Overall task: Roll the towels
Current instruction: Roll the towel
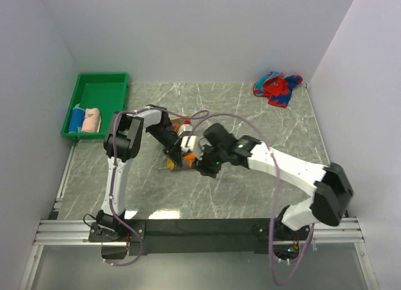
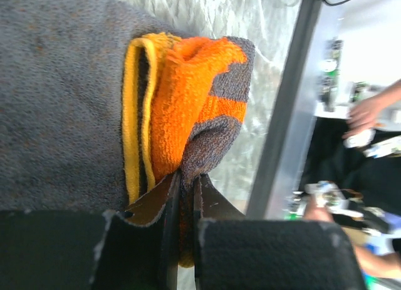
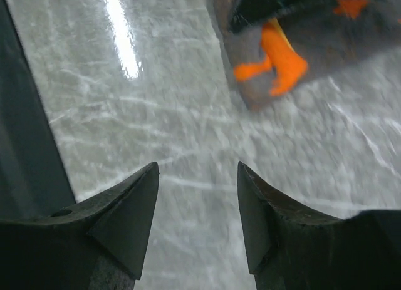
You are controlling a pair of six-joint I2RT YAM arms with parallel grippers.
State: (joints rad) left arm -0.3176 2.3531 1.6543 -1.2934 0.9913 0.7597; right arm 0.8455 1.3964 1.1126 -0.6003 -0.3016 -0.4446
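Marble tabletop (image 1: 219,196) has open room along the near edge and right side. Left gripper (image 2: 187,177) is clamped on the orange towel (image 2: 188,96) at centre; right gripper (image 3: 197,171), jaws apart, hovers just beside. Red-and-blue towel (image 1: 277,88) lies at the far right corner.

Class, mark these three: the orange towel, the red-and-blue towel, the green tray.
orange towel (image 2: 188,96), left wrist view, fluffy orange middle.
red-and-blue towel (image 1: 277,88), top external view, crumpled middle.
green tray (image 1: 100,94), top external view, bare floor.

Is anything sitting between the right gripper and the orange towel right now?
Nothing visible: only bare table lies between the open right gripper and the orange towel. The left gripper is shut on the towel.
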